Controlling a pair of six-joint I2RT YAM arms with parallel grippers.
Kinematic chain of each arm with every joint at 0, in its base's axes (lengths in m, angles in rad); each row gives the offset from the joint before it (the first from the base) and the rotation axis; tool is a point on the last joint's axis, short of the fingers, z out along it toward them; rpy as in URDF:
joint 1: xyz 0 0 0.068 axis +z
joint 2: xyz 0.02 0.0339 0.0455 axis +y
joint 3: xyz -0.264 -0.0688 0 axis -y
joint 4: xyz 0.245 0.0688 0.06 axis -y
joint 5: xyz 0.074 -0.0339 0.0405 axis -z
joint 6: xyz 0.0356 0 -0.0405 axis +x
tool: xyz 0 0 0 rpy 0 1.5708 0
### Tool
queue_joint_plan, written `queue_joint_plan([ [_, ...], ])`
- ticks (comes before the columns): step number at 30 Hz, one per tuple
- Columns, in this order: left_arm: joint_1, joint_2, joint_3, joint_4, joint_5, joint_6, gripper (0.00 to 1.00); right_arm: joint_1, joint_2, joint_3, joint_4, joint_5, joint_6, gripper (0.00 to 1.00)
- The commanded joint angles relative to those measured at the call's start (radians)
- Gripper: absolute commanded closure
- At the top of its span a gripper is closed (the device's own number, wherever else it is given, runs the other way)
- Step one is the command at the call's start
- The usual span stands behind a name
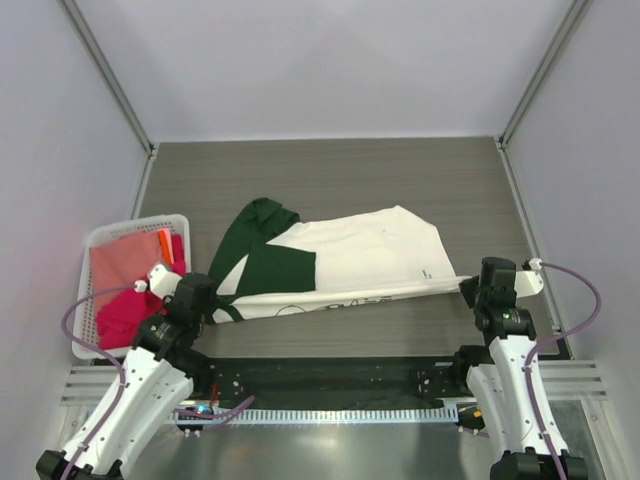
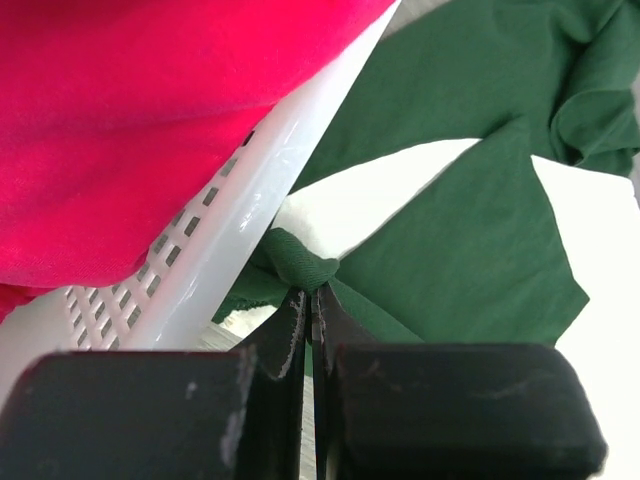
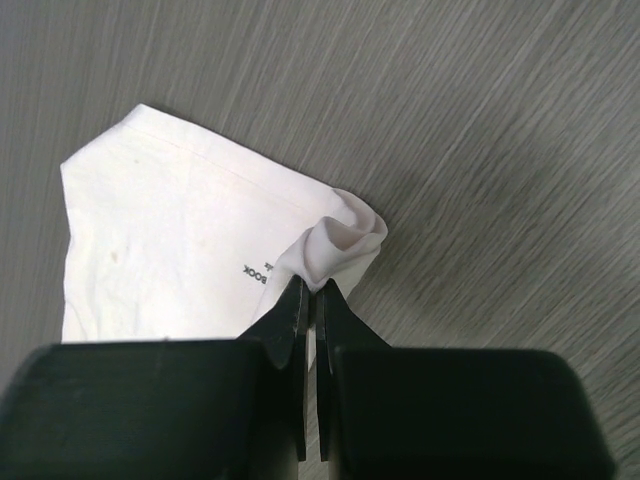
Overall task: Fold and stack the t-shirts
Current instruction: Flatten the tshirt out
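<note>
A cream t-shirt (image 1: 370,250) with dark green sleeves (image 1: 262,235) and black print lies spread across the middle of the table, its near edge pulled taut between both arms. My left gripper (image 2: 310,292) is shut on a bunched dark green fold (image 2: 300,262) at the shirt's left end, right beside the basket. My right gripper (image 3: 314,288) is shut on a rolled cream corner (image 3: 340,245) at the right end, lifted a little off the table. A magenta t-shirt (image 1: 125,312) and a salmon-pink one (image 1: 125,262) lie in the basket.
The white lattice basket (image 1: 95,240) stands at the left table edge, close against my left gripper; its wall (image 2: 215,250) cuts across the left wrist view. Grey wood-grain table (image 1: 400,180) extends behind the shirt. White enclosure walls stand on both sides.
</note>
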Motion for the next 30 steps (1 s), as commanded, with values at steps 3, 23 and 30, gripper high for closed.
queue_joint_plan([
  [3,0.009,0.042,0.008,0.024,-0.015,-0.011,1.0,-0.007,-0.002,-0.015,0.0,0.014,-0.031,0.99],
  [23,0.114,0.59,0.308,0.375,0.064,0.085,1.0,-0.007,0.431,0.266,0.251,-0.003,-0.035,0.99],
  [30,0.331,1.134,1.249,0.163,0.271,0.161,1.0,-0.031,0.889,1.19,0.11,-0.1,-0.09,0.99],
])
